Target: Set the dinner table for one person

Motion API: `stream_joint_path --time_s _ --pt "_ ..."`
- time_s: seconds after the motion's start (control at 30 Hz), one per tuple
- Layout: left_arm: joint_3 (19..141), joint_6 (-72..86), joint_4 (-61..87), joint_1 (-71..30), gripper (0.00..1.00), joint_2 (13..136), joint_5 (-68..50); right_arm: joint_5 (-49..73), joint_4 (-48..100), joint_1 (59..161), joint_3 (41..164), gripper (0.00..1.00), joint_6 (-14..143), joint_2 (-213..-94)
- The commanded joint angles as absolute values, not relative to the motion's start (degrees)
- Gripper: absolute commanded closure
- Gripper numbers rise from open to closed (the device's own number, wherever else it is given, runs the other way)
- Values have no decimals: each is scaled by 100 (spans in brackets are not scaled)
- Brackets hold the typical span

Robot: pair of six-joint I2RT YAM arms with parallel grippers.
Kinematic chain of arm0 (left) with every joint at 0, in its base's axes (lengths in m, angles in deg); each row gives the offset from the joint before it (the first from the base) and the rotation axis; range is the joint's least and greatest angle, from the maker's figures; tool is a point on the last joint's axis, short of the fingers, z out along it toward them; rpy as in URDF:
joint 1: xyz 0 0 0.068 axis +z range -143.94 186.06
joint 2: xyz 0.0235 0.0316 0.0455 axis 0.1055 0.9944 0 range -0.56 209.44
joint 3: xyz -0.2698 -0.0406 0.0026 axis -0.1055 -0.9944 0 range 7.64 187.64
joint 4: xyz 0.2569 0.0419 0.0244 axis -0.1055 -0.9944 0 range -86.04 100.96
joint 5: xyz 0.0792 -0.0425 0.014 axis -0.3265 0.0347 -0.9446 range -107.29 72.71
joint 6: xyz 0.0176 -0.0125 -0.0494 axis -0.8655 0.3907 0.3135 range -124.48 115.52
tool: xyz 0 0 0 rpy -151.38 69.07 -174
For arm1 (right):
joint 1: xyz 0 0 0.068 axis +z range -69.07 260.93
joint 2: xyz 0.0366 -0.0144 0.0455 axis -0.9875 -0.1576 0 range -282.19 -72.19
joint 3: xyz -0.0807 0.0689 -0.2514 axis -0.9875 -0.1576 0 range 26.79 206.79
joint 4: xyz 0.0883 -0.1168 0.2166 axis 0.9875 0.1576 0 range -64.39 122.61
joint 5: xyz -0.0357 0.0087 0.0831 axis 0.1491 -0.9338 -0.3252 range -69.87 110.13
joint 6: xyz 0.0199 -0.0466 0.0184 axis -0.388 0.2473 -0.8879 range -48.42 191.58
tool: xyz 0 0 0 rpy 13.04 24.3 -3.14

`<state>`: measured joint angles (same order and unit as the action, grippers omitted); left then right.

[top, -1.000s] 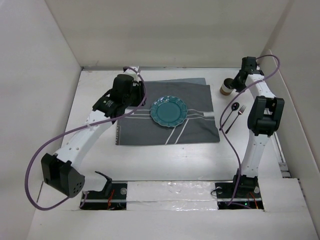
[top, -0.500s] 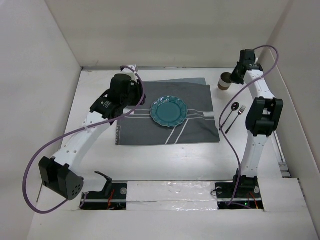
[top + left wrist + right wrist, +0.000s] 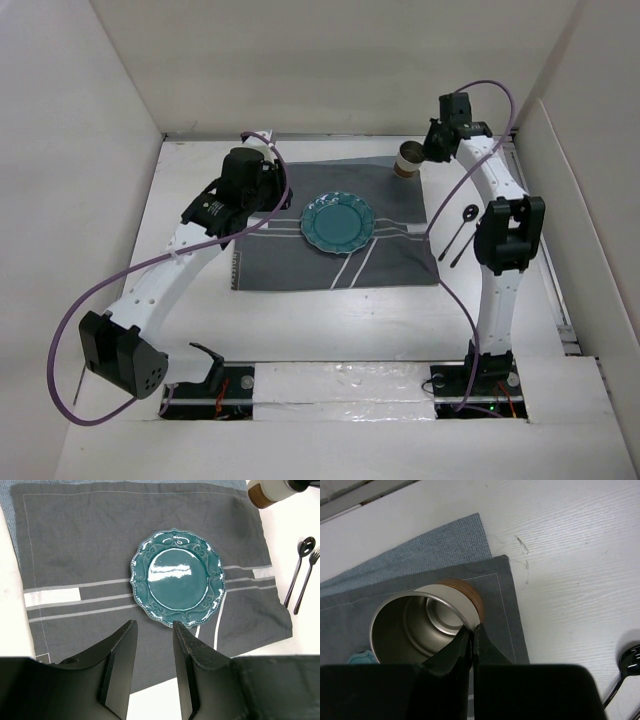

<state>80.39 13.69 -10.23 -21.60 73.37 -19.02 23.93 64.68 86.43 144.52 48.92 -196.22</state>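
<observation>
Below the right gripper (image 3: pixel 472 630), clamped on the rim of the cup (image 3: pixel 410 622), lies the placemat (image 3: pixel 497 600) corner on the dinner table (image 3: pixel 570 555) — such a thin one-sided pinch could let it tilt or slip.

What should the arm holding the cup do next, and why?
Probably lower the cup onto the placemat corner and let go: the right gripper pinches its rim, right over that corner, beyond the plate.
</observation>
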Motion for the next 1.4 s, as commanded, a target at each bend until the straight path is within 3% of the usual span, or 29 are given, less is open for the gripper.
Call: stream_joint_path --time_s 0.0,0.27,0.37,0.5,0.63,0.77,0.8,0.9,0.97,1.0,1.03,1.07,1.13,1.2,1.23,1.3,1.37 --pt "7980 1441 -864 -2172 69 7107 -1922 2225 6568 8612 14833 100 4969 -19848" --pt "7901 1468 -890 -2172 69 7063 -1922 2286 6824 8717 15062 100 5048 -20341" --pt "7866 1468 -890 -2172 69 7037 -1904 2338 6956 8717 15220 87 5075 -20447" --pt "7822 1476 -855 -2172 69 7036 -1878 2452 6921 8717 15221 50 5083 -20254" --pt "7787 1468 -811 -2172 69 7019 -1817 2461 6807 8569 14940 37 5013 -19536" --pt "7743 1424 -793 -2172 69 6940 -1799 2409 6255 8235 13704 39 4908 -18360" --pt "7734 1398 -785 -2172 69 6922 -1799 2409 5870 8155 12926 57 4803 -18103" --pt "7699 1354 -776 -2172 72 6878 -1773 2348 5296 7813 11431 100 4653 -17188" --pt "7664 1327 -732 -2172 80 6861 -1764 2277 5128 7672 10864 100 4653 -16941" --pt "7655 1327 -706 -2172 93 6861 -1764 2199 5232 7584 10504 100 4688 -16844" --pt "7646 1318 -697 -2172 98 6835 -1764 2172 5233 7583 10414 100 4723 -16843" --pt "7637 1318 -671 -2172 100 6843 -1764 2172 5372 7583 10317 100 4767 -16852" --pt "7637 1283 -644 -2172 100 6843 -1764 2171 5409 7583 10080 92 4863 -16861" --pt "7664 1248 -644 -2172 100 6861 -1588 2285 5470 7583 9965 69 4864 -16861" --pt "7672 1222 -644 -2172 100 6869 -1588 2321 5479 7583 9921 64 4864 -16887" --pt "7664 1204 -662 -2172 95 6861 -1588 2391 5488 7583 9816 58 4872 -16922" --pt "7629 1186 -644 -2224 91 6834 -1597 2452 5514 7583 9763 58 4872 -17063"
